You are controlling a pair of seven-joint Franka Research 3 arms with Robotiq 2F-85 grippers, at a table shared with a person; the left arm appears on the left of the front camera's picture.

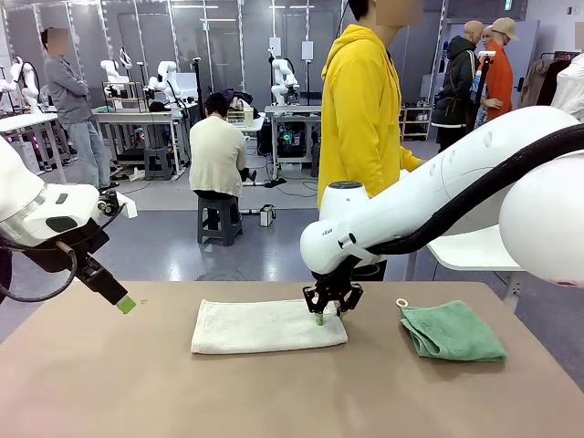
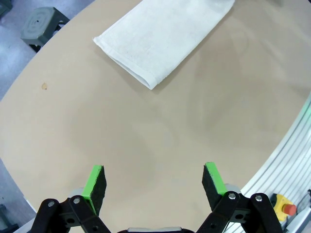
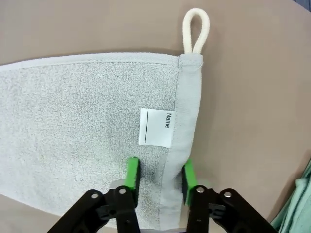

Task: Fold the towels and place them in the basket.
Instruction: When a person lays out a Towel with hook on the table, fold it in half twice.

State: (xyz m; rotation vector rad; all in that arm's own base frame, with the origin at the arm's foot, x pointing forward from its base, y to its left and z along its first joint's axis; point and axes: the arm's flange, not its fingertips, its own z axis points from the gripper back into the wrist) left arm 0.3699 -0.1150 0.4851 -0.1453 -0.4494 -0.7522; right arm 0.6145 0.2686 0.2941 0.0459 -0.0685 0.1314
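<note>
Towels lie on the brown table (image 1: 109,383) in the front view: the cream towel (image 1: 260,327) sits folded long at the centre, and the mint green towel (image 1: 453,332), folded small with its white loop (image 1: 402,303) at 10 o'clock, rests well apart at 3 o'clock of it. The right gripper (image 1: 321,317) is down on the cream towel's right end, jaws pressed on the cloth. The left gripper (image 1: 125,304) hangs above the table at 9 o'clock, apart from both towels.

From the left wrist, the left gripper (image 2: 154,181) stands spread wide over bare table, with the cream towel (image 2: 163,36) at 12 o'clock.

From the right wrist, the right gripper (image 3: 160,175) is closing on the cream towel's (image 3: 87,131) hemmed edge just below a white name tag (image 3: 156,127); the towel's own cord loop (image 3: 196,30) points to 12 o'clock, and green cloth (image 3: 296,208) shows at 4 o'clock.
</note>
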